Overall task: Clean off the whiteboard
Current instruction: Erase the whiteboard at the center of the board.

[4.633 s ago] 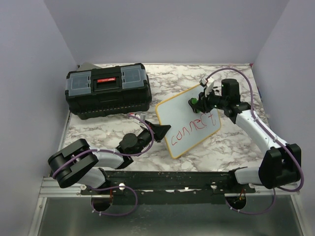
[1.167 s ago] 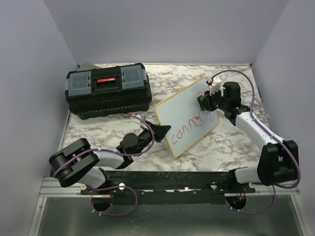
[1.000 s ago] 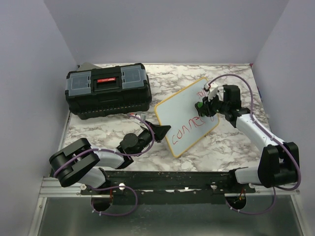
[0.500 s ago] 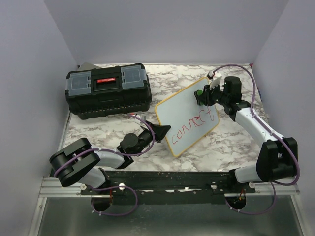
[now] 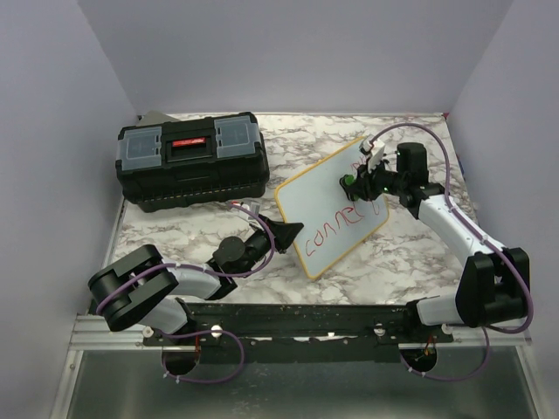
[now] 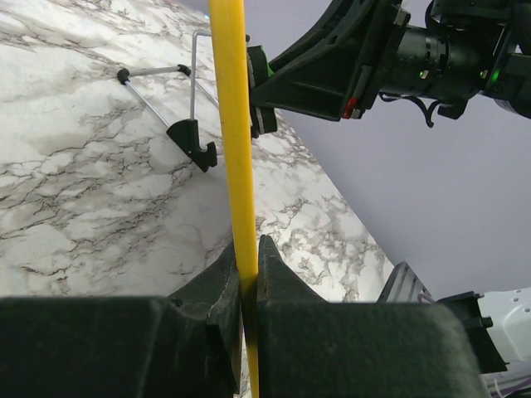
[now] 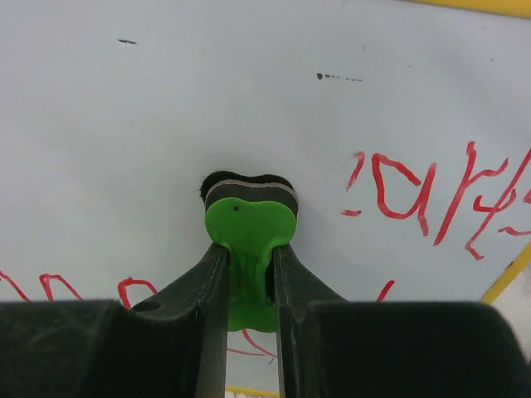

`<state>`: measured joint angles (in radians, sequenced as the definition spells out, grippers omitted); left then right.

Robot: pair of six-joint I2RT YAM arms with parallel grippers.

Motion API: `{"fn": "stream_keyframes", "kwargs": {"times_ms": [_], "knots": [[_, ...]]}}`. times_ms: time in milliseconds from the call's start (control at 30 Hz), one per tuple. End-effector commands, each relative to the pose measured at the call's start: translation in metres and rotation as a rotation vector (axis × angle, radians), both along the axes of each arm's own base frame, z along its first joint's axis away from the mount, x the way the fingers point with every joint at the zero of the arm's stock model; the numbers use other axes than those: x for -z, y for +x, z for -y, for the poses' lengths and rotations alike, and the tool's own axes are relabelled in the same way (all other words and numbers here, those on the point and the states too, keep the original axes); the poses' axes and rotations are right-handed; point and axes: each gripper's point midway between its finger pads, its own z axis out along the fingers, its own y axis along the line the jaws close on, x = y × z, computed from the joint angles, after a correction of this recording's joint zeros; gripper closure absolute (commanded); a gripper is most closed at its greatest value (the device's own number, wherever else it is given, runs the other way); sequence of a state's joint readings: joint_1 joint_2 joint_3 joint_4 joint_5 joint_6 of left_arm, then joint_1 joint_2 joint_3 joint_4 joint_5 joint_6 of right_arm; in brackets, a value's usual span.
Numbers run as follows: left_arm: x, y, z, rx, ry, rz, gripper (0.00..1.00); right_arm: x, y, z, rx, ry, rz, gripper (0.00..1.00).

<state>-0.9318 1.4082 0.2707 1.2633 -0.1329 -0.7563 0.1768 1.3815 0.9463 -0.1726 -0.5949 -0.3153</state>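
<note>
The whiteboard (image 5: 310, 196), yellow-framed, stands tilted at mid table with red handwriting (image 5: 345, 220) along its lower edge. My left gripper (image 5: 293, 231) is shut on the board's yellow frame (image 6: 228, 124) at its near-left edge; in the left wrist view the jaws pinch the frame edge-on (image 6: 247, 249). My right gripper (image 5: 351, 183) is shut on a green eraser (image 7: 249, 224), whose black pad presses against the white surface (image 7: 166, 108). Red marks (image 7: 415, 191) lie right of the eraser, and more red strokes show at the lower left (image 7: 50, 286).
A black toolbox (image 5: 192, 157) with a grey lid and red handle sits at the back left. The board's wire stand with black feet (image 6: 192, 137) rests on the marble tabletop (image 5: 410, 253). Lilac walls (image 5: 52, 131) enclose the table.
Over the last second the right gripper carried the eraser up the board's upper right part, then back down and slightly left. The left gripper and the board have stayed put.
</note>
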Motion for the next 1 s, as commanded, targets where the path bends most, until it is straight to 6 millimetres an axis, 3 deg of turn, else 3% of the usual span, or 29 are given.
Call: {"fn": "stream_keyframes", "kwargs": {"times_ms": [0, 67, 167, 233, 333, 400, 467, 567, 633, 700, 833, 967], "knots": [[-0.013, -0.023, 0.015, 0.129, -0.01, 0.072, 1.0, -0.019, 0.001, -0.014, -0.017, 0.085, 0.012, 0.99], [-0.014, -0.023, 0.014, 0.126, -0.006, 0.075, 1.0, -0.034, 0.029, -0.002, 0.139, 0.099, 0.064, 0.99], [-0.015, -0.023, 0.013, 0.124, -0.002, 0.076, 1.0, -0.049, 0.055, 0.014, 0.299, 0.117, 0.116, 0.99], [-0.015, -0.023, 0.013, 0.123, -0.002, 0.077, 1.0, -0.049, 0.065, 0.025, 0.38, 0.104, 0.125, 0.99], [-0.015, -0.023, 0.013, 0.124, -0.002, 0.078, 1.0, -0.033, 0.064, 0.032, 0.392, 0.034, 0.094, 0.99], [-0.014, -0.023, 0.013, 0.125, 0.0, 0.079, 1.0, -0.012, 0.048, 0.028, 0.287, -0.041, 0.04, 0.99], [-0.015, -0.024, 0.014, 0.127, -0.001, 0.081, 1.0, 0.003, 0.021, 0.013, 0.076, -0.093, -0.006, 0.99], [-0.014, -0.023, 0.015, 0.13, -0.001, 0.079, 1.0, 0.013, -0.021, -0.009, -0.178, -0.061, -0.071, 0.99], [-0.014, -0.023, 0.016, 0.133, -0.006, 0.077, 1.0, 0.011, -0.033, -0.017, -0.234, -0.019, -0.103, 0.99], [-0.014, -0.023, 0.017, 0.136, -0.01, 0.075, 1.0, 0.009, -0.023, -0.016, -0.173, -0.007, -0.102, 0.99], [-0.014, -0.024, 0.015, 0.131, -0.005, 0.074, 1.0, -0.003, 0.03, 0.015, 0.199, -0.011, -0.022, 0.99], [-0.014, -0.024, 0.012, 0.124, 0.003, 0.076, 1.0, -0.029, 0.06, 0.038, 0.418, 0.034, 0.102, 0.99]]}}
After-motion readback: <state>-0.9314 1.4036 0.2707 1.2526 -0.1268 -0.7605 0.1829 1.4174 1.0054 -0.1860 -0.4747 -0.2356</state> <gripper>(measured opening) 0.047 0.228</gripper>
